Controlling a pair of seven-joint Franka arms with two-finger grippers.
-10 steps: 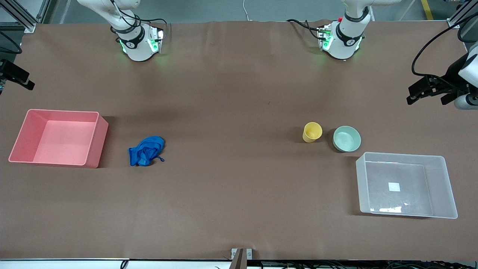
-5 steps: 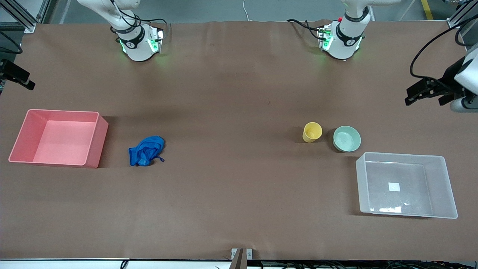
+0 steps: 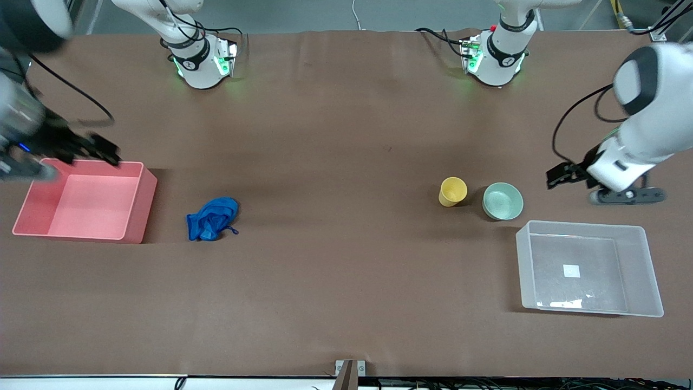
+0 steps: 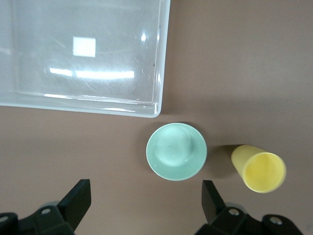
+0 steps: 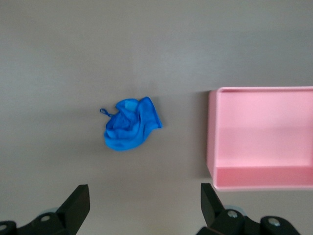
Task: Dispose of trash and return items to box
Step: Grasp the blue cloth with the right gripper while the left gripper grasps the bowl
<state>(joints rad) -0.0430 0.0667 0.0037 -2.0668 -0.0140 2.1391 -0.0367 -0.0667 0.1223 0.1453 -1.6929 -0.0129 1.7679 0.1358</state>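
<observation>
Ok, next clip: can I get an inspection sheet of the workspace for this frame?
Surface: brown table cover, flat.
Trash: blue cloth on the cover, beside the pink bin, untouched.
Items: yellow cup and mint bowl side by side, upright, outside the clear box.
Box: only a white label inside.
Clutter: nothing seen.
Grippers: left gripper open, over bare cover by the bowl; right gripper open, over the pink bin's rim.
Cables: black leads on both arms.
Surroundings: metal bracket at the table edge.

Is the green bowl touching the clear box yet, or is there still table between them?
Apart. The left wrist view shows a strip of bare table between the green bowl and the corner of the clear box; the front view agrees.
</observation>
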